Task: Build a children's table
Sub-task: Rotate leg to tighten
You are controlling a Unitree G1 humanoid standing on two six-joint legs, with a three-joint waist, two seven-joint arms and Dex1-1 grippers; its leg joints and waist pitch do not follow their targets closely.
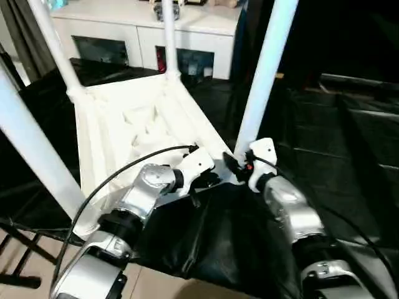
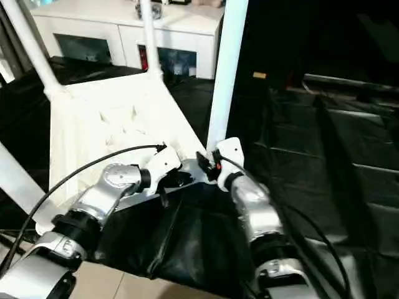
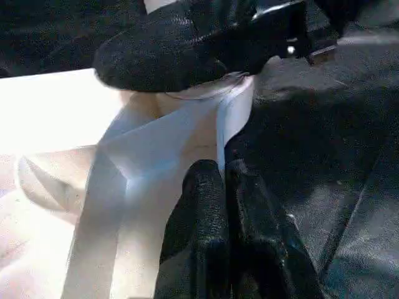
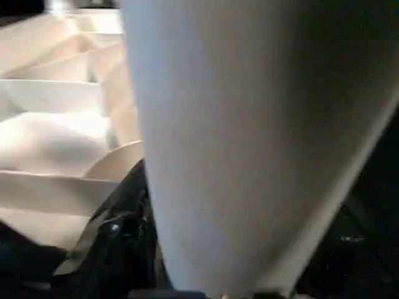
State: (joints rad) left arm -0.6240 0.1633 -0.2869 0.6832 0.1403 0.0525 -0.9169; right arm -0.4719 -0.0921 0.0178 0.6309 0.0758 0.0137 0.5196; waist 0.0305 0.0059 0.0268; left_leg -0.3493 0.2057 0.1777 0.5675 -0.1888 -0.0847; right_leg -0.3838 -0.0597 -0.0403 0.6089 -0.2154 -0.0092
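The children's table lies upside down on a black cover, its white ribbed underside [image 1: 115, 128] facing up. Several white legs stand up from its corners. My right gripper [image 1: 237, 166] is at the base of the near right leg [image 1: 267, 68], nearly shut beside it. One of its black fingers [image 3: 187, 50] is at the leg's foot, and the leg [image 4: 249, 143] looms close in the right wrist view. My left gripper [image 1: 209, 180] is shut, its fingertips [image 3: 206, 177] pressing on the table's near rim [image 3: 187, 137] beside that corner.
A white cabinet [image 1: 143, 31] with glass doors stands behind the table. The black cover [image 1: 349, 143] spreads to the right and hangs over the near edge. Black stand legs [image 1: 19, 249] and pale floor show at the lower left. Another leg [image 1: 34, 149] rises at my near left.
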